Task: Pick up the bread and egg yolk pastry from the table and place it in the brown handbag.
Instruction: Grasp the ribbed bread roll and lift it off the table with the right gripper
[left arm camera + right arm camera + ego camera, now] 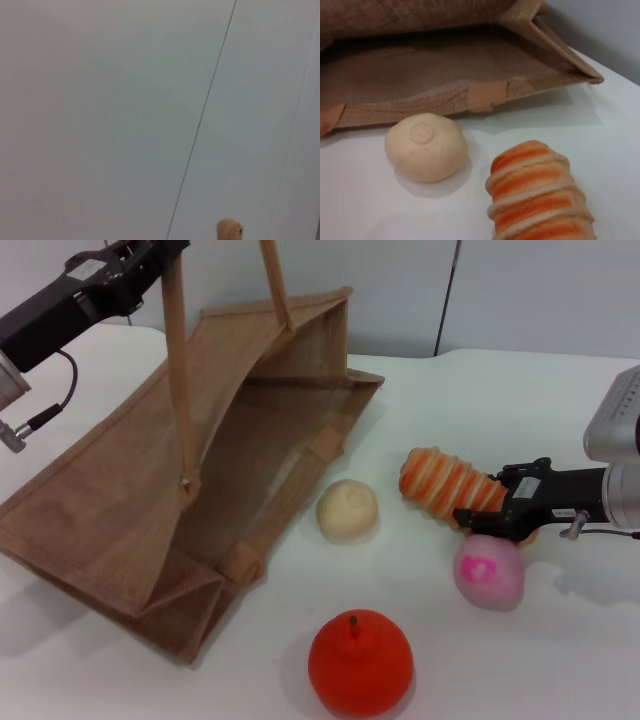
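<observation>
- Now the right tool point(470, 520) sits at the near end of the bread point(445, 485) on the table point(560, 420); its grip cannot be told.
- Pastry point(347, 509) lies between bread and handbag point(150, 510).
- Left tool point(150, 252) holds the handbag's handle up.

Near end of the bread point(447, 486) hidden behind the right gripper point(478, 522); finger position unreadable. Left gripper point(150, 252) cut by the head view's top edge (handle tops run off there too). Brown handbag point(445, 75) cropped in right wrist view.
</observation>
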Tool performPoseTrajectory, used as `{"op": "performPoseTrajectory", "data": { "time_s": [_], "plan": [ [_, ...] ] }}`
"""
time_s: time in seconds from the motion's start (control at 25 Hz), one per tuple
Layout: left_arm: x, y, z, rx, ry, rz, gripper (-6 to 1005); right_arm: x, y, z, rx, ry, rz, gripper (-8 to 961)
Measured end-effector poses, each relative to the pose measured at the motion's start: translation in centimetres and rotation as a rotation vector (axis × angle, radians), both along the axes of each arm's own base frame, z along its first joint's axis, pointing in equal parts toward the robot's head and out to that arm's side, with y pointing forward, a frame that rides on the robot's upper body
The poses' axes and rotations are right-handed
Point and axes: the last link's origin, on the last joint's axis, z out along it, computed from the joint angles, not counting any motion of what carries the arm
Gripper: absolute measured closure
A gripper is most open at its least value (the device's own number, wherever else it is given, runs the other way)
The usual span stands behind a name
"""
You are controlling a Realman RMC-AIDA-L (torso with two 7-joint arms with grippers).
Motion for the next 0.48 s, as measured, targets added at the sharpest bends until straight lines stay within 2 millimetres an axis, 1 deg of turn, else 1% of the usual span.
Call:
{"op": "performPoseTrajectory", "data": {
  "time_s": [0.32, 0.48],
  "plan": [
    [-0.07, -0.05, 0.03, -0.002, -0.002, 0.002, 878, -0.07, -0.04, -0.05, -0.003, 0.002, 0.004, 376],
    [-0.08, -0.05, 0.04, -0.003, -0.003, 0.003, 878, -0.23, -0.2, -0.17, -0.015, -0.002, 0.04, 418]
  ]
}}
